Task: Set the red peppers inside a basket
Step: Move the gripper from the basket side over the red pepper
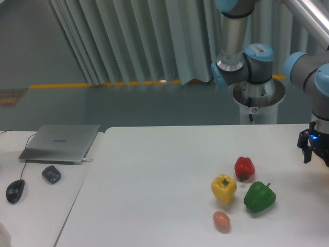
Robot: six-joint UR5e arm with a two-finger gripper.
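Note:
The red pepper (pixel 244 168) stands on the white table (pixel 154 170), right of the middle, small and glossy with a short dark stem. My gripper (pixel 316 154) hangs at the frame's right edge, to the right of the pepper and slightly higher in the frame. It is partly cut off. Its dark fingers (pixel 307 152) stand apart, open, with nothing between them. The basket is out of view.
A yellow pepper (pixel 224 188) and a green pepper (pixel 259 196) sit just in front of the red one, with a small brownish egg-shaped thing (pixel 221 221) nearer the front edge. On the left table lie a closed laptop (pixel 60 142), a mouse (pixel 15 191) and a small dark object (pixel 51 174).

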